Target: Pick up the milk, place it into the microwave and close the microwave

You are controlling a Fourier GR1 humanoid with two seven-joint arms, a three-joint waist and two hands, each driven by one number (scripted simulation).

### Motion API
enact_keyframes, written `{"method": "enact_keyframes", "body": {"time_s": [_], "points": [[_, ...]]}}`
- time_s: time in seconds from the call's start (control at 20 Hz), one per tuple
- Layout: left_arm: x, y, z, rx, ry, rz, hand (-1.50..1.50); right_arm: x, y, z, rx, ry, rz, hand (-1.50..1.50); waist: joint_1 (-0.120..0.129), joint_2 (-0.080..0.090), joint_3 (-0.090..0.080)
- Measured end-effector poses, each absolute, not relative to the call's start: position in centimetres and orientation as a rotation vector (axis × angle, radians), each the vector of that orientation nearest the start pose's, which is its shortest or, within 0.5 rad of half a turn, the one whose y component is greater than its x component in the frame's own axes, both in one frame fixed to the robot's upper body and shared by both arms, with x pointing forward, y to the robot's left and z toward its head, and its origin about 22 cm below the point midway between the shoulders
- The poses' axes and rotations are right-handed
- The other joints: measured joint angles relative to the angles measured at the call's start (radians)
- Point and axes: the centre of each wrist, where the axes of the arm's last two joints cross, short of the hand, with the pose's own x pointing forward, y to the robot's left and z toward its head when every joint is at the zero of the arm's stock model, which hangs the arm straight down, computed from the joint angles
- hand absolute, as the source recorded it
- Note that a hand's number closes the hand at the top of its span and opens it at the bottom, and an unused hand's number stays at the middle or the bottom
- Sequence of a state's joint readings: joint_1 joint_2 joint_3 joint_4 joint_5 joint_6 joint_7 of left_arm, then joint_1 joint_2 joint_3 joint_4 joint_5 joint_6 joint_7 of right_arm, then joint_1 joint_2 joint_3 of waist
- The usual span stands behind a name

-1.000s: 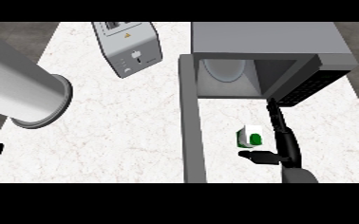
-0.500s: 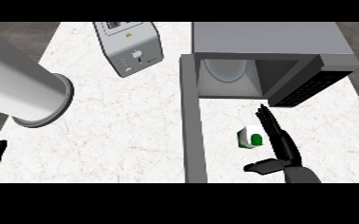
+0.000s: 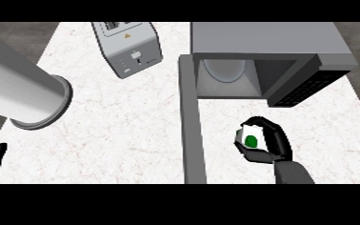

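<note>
The milk is a small white carton with a green round mark, standing on the counter in front of the microwave. My right hand is curled round it, fingers over its top and thumb below. The grey microwave stands at the upper right, its cavity open toward me with a pale plate inside. Its door hangs open to the left, seen edge-on as a grey bar. Only a dark sliver of my left hand shows at the left edge.
A silver toaster stands tilted at the back, left of the microwave. A large grey cylinder comes in from the left edge. White marbled counter spreads between them and the open door.
My right hand's fingers were straight beside the milk; now they have curled round the carton. The carton has shifted slightly. Nothing else has moved.
</note>
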State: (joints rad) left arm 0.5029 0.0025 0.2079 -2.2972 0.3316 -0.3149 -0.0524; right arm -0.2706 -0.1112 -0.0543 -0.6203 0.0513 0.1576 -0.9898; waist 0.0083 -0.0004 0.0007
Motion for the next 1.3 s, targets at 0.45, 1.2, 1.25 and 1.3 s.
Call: {"method": "enact_keyframes", "body": {"time_s": [0.45, 1.2, 1.25, 1.3], "points": [[10.2, 30.1, 9.4, -0.073, -1.942, 0.080, -1.50, 25.3, -24.9, -12.2, 0.167, -1.955, 0.097, 1.50, -0.006, -0.002, -0.001], [9.9, 30.8, 8.7, -0.084, -1.935, 0.092, -1.50, 25.5, -27.1, -3.3, 0.118, -2.031, 0.039, 1.50, -0.009, -0.003, -0.001], [9.6, 30.8, 8.9, -0.086, -1.934, 0.097, -1.50, 25.5, -26.3, -3.0, 0.108, -2.032, 0.049, 1.50, -0.007, -0.003, -0.002], [9.4, 30.9, 8.6, -0.090, -1.935, 0.099, -1.50, 25.8, -25.8, -2.5, 0.096, -2.032, 0.059, 1.50, -0.006, -0.002, -0.001]]}}
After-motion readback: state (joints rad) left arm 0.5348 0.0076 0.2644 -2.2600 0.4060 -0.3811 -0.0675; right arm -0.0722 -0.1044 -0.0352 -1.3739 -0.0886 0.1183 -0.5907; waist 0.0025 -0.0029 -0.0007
